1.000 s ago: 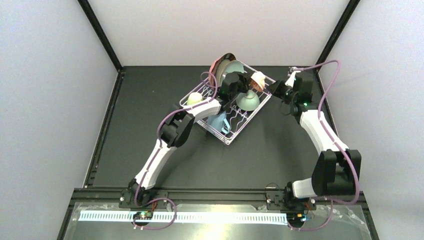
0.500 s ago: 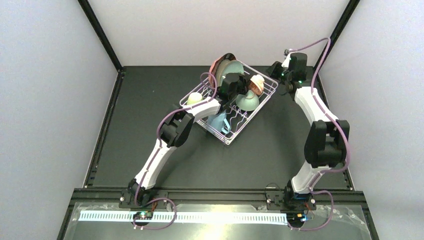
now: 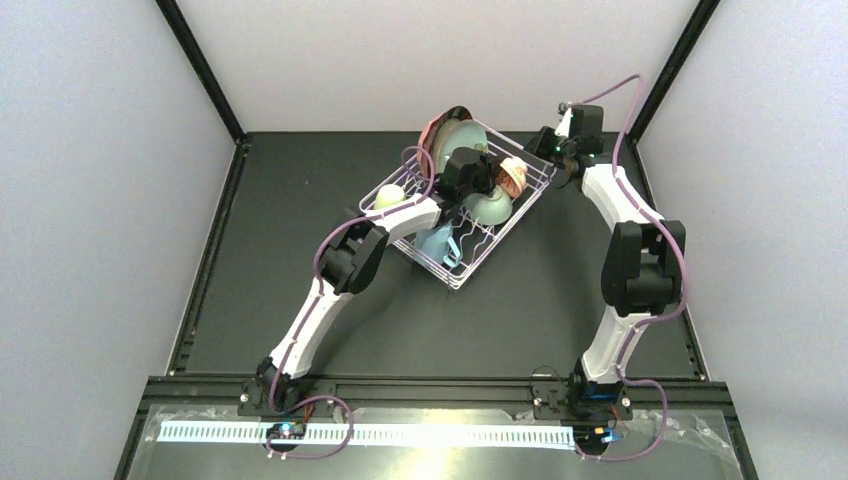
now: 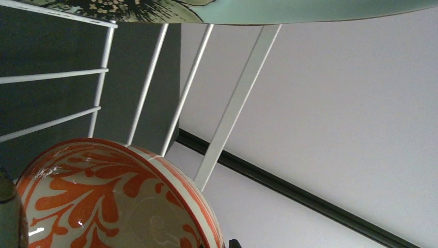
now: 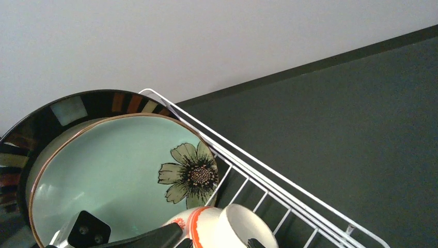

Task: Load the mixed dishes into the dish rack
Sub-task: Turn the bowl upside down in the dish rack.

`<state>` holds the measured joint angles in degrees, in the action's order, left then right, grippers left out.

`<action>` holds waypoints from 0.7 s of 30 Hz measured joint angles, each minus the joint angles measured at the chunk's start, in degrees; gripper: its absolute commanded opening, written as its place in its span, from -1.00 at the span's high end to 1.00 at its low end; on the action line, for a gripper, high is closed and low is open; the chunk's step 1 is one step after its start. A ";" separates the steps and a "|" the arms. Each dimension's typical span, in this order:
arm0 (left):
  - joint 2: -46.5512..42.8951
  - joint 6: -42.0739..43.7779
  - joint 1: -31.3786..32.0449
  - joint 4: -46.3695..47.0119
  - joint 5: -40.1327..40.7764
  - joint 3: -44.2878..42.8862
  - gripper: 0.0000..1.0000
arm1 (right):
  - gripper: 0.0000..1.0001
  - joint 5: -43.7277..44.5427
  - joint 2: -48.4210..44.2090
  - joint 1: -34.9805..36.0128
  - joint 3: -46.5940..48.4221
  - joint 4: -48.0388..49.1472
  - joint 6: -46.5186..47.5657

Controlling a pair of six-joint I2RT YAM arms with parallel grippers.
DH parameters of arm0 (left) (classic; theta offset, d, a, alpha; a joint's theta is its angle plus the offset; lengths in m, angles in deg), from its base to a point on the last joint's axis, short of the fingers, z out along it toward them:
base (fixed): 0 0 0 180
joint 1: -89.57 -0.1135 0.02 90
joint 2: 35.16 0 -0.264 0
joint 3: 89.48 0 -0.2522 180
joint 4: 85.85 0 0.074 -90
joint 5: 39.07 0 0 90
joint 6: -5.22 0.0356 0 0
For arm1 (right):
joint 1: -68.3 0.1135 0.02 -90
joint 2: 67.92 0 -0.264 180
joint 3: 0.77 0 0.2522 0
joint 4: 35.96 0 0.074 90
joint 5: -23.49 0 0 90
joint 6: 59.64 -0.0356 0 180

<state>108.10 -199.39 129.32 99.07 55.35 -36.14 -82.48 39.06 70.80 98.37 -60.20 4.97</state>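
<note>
Loading looks near done. All seven pieces sit in the dish rack, none on the table outside it.

- Rack's far corner: mint flowered plate on edge, dark-rimmed plate right behind it, pink dotted plate outermost.
- Rack's left end: cream mug.
- Rack's near side: light-blue mug.
- Rack's middle: pale-green bowl, upside down.
- Rack's right wall: small orange-patterned bowl, tipped on its side against the wires.

Step in hand, as judged: settling the orange bowl, the last piece. Left gripper reaches into the rack's middle, between the green bowl and the orange one, fingers a little apart. Whether they nip the orange bowl's rim or only nudge it – can't tell. Right gripper hangs just outside the rack's right corner, nothing seen in it; finger spread can't be told.

Next move prob. calls for the left arm to lift straight out, clear of wires and plate edges, w/o rolling the tipped bowl.

Hard to see:
- Left fingers barely show in their own wrist cam – only the tips, at the bottom edge by the orange bowl's rim.
- Right fingers are cut off at that cam's bottom edge.
- Pink plate is mostly hidden behind the other two.
- Prongs are largely covered, so plate seating is unconfirmed.
</note>
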 measured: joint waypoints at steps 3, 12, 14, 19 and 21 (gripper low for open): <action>0.00 0.00 0.00 -1.07 -0.20 0.02 0.98 | -0.19 -0.13 0.63 -0.02 0.85 -0.20 0.17; -0.85 -0.11 -0.04 -3.26 -0.90 1.22 0.97 | -0.19 -1.16 4.59 -0.02 2.36 -1.18 1.03; -1.20 -0.39 -0.04 -3.23 -1.20 1.81 0.97 | -0.19 -1.57 5.42 -0.02 2.36 -1.53 1.03; -1.90 -1.29 -0.24 -3.21 -1.20 2.84 0.96 | -0.18 -2.67 6.95 -0.02 2.36 -2.12 1.01; -1.92 -1.49 -0.28 -3.21 -1.20 2.86 0.95 | -0.17 -2.91 7.15 -0.02 2.36 -2.12 1.01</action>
<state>106.18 -200.88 129.03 95.85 54.15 -33.28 -85.39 46.21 70.78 100.73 -62.32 5.98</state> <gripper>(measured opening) 0.070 0.592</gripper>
